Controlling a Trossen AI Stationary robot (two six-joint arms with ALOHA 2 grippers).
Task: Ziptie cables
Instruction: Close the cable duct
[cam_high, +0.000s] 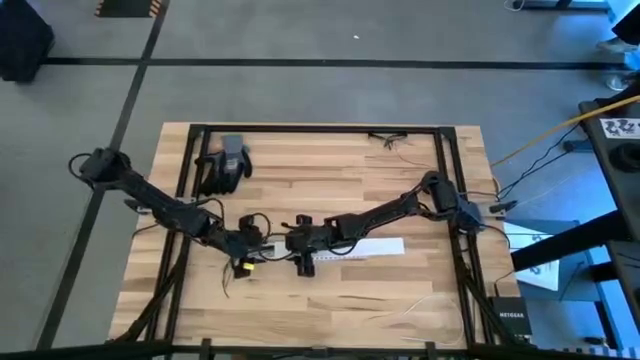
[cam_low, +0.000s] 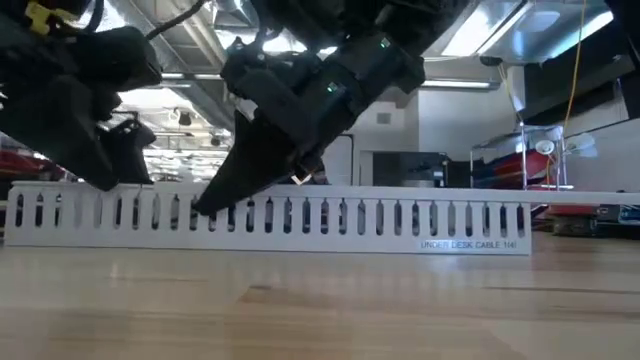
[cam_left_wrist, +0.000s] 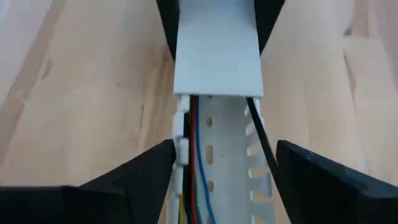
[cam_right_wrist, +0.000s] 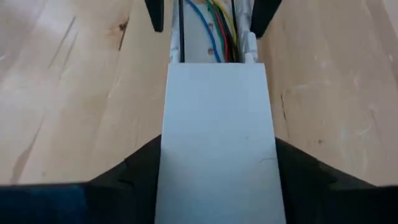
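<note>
**Operator:** Where were the cables?

**Reviewer:** Your cables (cam_left_wrist: 196, 168) lay inside the white slotted duct (cam_left_wrist: 233, 193), near the middle of the table (cam_high: 400, 300). They ran lengthwise and passed under the lid (cam_right_wrist: 217, 93), which covered only part of the duct.

**Operator:** How would they have handled?

**Reviewer:** I judged them thin, light and limp. Pinched at one point, they would have sagged and splayed. You would have done best to take the whole bundle on the bare stretch, just short of the lid's edge.

**Operator:** And the claws?

**Reviewer:** Your left claw (cam_left_wrist: 224, 149) stood wide astride the open duct, with a gap on one side. Your right claw (cam_right_wrist: 217, 143) faced it and was narrowed to the lid, a finger against each edge.
</note>
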